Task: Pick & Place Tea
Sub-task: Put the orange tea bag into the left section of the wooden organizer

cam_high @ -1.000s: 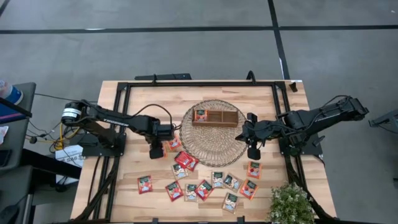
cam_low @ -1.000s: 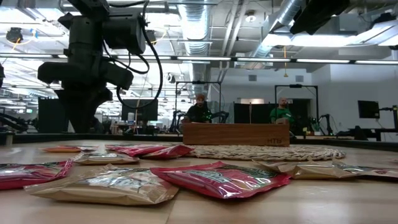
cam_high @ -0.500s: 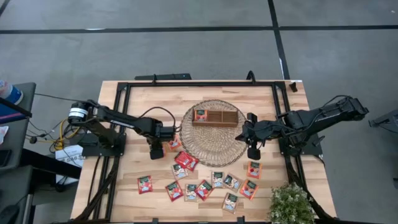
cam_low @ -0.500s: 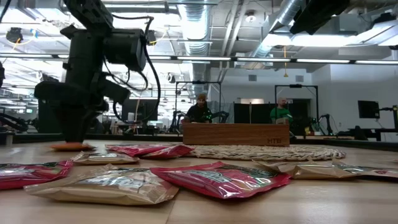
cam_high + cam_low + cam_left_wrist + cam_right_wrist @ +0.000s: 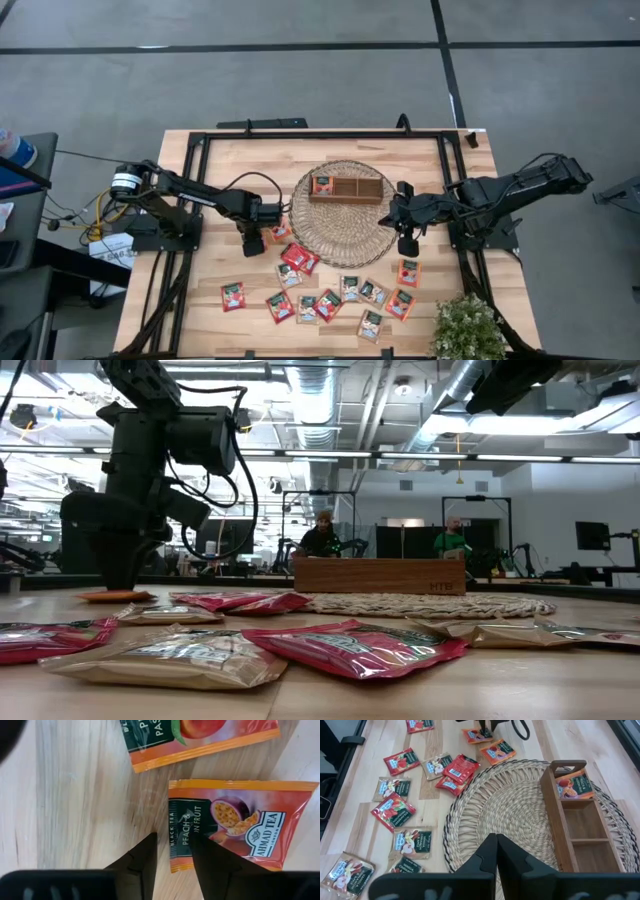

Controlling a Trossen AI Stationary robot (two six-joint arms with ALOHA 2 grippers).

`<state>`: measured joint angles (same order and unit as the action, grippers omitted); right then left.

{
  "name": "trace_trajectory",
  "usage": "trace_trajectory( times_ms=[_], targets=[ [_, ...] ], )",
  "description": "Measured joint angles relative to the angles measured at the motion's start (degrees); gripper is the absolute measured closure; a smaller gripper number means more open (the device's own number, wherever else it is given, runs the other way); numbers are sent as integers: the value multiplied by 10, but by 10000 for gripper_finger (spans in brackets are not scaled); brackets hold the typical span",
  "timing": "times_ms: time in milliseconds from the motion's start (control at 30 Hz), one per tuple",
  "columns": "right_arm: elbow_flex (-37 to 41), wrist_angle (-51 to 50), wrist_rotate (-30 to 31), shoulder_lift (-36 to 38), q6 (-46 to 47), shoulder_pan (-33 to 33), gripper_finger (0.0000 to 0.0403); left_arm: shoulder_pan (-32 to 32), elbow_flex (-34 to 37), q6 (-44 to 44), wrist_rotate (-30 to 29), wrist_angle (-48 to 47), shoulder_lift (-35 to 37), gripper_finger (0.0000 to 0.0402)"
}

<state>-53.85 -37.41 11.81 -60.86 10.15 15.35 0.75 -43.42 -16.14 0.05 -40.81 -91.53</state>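
The left end effector point(image 5: 251, 243) is down on the tabletop point(image 5: 420, 160) at the left of the high view, its fingers point(image 5: 137, 860) spread around the edge of an orange tea packet point(image 5: 235, 830) — not pinching it yet. Another orange packet point(image 5: 200, 737) lies just beside. More tea packets point(image 5: 320, 300) are scattered across the lower middle. One packet point(image 5: 322, 185) sits in the wooden tray point(image 5: 350, 199) on the round mat point(image 5: 340, 235). The right end effector point(image 5: 407, 245) hangs by the mat's right edge — fingers pressed together.

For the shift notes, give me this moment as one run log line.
left gripper: down on peach tea sachet, jaws straddling its edge, partly open | right gripper: shut, above wicker mat | wooden tray: one sachet inside
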Motion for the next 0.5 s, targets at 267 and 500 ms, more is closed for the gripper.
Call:
trace_trajectory(
  times_ms=[267,500],
  targets=[
    [0,0,0,0,0,0,403,0,0,-18,-20,4,-1,386],
    [0,0,0,0,0,0,403,-1,1,-33,-34,-9,5,400]
  ],
)
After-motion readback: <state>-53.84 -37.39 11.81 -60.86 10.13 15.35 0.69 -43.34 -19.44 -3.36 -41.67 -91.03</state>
